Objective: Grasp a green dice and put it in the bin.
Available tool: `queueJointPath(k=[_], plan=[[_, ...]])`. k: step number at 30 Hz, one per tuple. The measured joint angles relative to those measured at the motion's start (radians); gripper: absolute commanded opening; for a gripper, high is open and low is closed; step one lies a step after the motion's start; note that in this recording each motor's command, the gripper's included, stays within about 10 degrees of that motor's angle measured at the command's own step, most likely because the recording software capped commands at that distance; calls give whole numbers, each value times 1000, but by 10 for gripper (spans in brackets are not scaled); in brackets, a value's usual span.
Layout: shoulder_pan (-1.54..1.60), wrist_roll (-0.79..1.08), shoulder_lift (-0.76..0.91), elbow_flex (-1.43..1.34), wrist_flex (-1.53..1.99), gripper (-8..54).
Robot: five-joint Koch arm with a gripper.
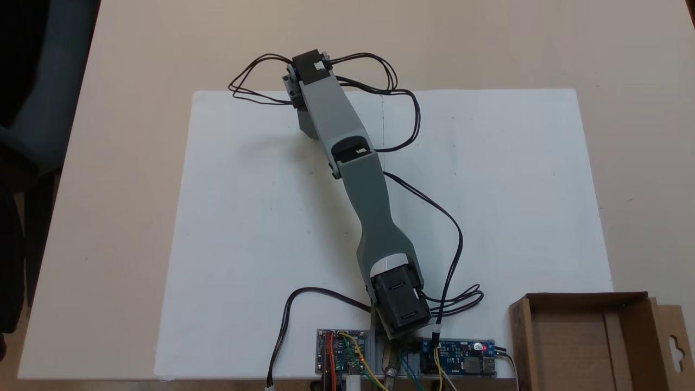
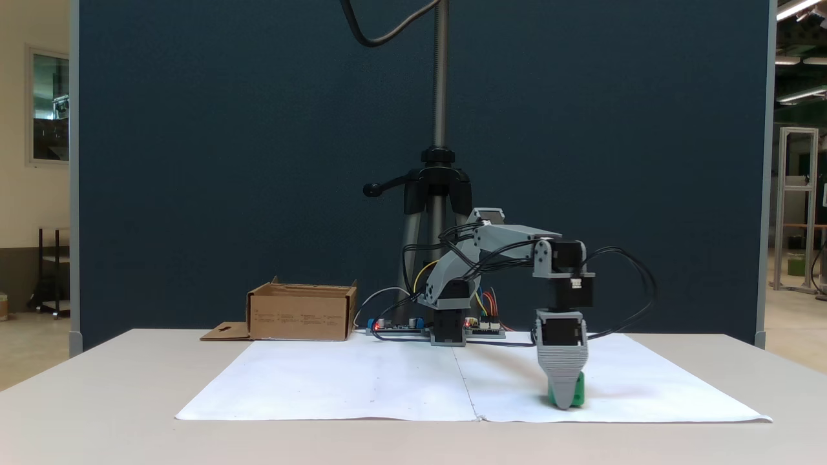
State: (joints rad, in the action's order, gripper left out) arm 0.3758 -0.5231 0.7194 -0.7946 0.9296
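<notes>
The green dice (image 2: 579, 390) sits on the white paper sheet, at the right in a fixed view from the front. My gripper (image 2: 566, 400) points down at a slant with its tip at the paper, and its grey front finger (image 2: 562, 368) covers most of the dice. Green shows on both sides of that finger. The jaws stand one behind the other, so their gap is hidden. In a fixed view from above, the wrist (image 1: 310, 68) is stretched out over the far part of the sheet. The bin (image 1: 581, 297), an open brown cardboard box (image 2: 300, 313), stands beside the arm's base.
The white paper sheet (image 1: 488, 190) covers the table's middle. Two circuit boards (image 1: 342, 352) with coloured wires lie at the arm's base, and black cables (image 1: 434, 209) loop around the arm. A tripod (image 2: 438, 187) stands behind the base. The bin's flap (image 1: 673, 336) sticks out sideways.
</notes>
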Motion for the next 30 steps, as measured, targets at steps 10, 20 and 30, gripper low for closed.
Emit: queueJointPath(k=[10, 20, 30], plan=[[-385, -2, 390, -253, -8, 119], [-899, 92, 793, -439, 17, 119], [-1417, 354, 847, -439, 46, 119]])
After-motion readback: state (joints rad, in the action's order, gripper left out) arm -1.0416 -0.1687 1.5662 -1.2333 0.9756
